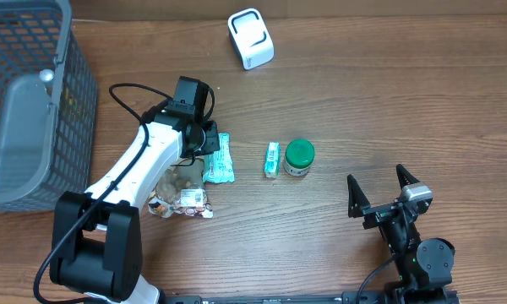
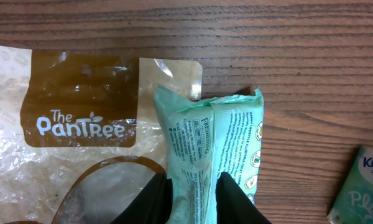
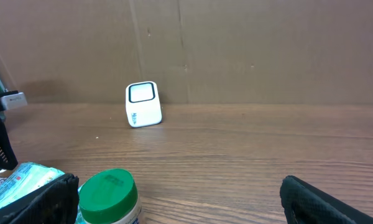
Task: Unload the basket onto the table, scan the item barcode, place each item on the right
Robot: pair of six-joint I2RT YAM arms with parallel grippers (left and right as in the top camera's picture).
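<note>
right gripper (image 1: 380, 192) gapes wide, empty. left gripper (image 2: 196, 199) straddles the mint-green plastic packet (image 2: 227, 137), which partly overlaps the clear brown snack bag (image 2: 81, 112); whether it pinches, i cannot tell. the packet looks light, soft and slippery: hold mid-body. the green-lidded jar (image 1: 299, 157) stands aside, leaving the way open to the far white box scanner (image 1: 251, 38).

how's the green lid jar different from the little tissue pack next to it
The jar stands upright and round; the tissue pack stands on its narrow side, a slim rectangle. The jar has a solid dark green lid; the tissue pack is pale teal and white. Both sit close together on the wooden table.
</note>
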